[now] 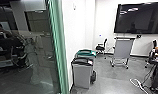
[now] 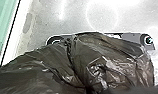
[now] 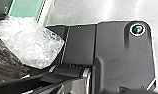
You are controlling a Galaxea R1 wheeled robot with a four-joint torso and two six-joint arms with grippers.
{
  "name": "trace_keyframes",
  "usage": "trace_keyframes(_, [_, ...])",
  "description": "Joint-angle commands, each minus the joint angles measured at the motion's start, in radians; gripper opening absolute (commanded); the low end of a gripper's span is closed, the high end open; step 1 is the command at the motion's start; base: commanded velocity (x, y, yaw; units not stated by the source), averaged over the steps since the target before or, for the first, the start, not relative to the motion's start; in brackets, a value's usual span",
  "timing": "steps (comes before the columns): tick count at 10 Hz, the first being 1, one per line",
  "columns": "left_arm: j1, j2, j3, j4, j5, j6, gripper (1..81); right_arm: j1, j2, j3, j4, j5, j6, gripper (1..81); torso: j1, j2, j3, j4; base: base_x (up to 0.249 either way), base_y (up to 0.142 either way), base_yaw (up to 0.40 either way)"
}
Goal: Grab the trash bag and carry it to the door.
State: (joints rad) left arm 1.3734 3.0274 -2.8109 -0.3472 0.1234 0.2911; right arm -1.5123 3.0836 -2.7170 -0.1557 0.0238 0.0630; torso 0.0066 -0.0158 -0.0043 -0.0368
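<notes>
Since the black trash bag bulged loosely over the robot's base plate, beside crumpled clear plastic, a weak hold could have let it slip; how the jaws stood could not be told. A tight turn near left might have scraped its thin film along the glass panel; farther on, the black-lidded bin could have snagged it.
</notes>
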Motion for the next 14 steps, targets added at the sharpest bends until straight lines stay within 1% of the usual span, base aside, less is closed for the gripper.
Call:
trace_keyframes(1, [-0.075, -0.007, -0.009, 0.004, 0.062, 0.005, 1.0, 0.054, 0.014, 0.007, -0.013, -0.051, -0.006, 81.1, 0.000, 0.000, 0.000, 0.000, 0.000, 0.000, 0.356])
trace_keyframes(11, [-0.072, -0.007, -0.016, 0.004, 0.062, 0.005, 1.0, 0.051, 0.013, 0.007, -0.010, -0.051, -0.005, 81.1, 0.000, 0.000, 0.000, 0.000, 0.000, 0.000, 0.356])
trace_keyframes(13, [-0.070, -0.007, -0.016, 0.005, 0.062, 0.011, 1.0, 0.051, 0.011, 0.004, -0.007, -0.050, -0.003, 81.1, 0.000, 0.000, 0.000, 0.000, 0.000, 0.000, 0.356])
trace_keyframes(14, [-0.070, -0.008, -0.019, 0.005, 0.062, 0.013, 1.0, 0.051, 0.011, 0.002, -0.007, -0.036, -0.003, 81.1, 0.000, 0.000, 0.000, 0.000, 0.000, 0.000, 0.356])
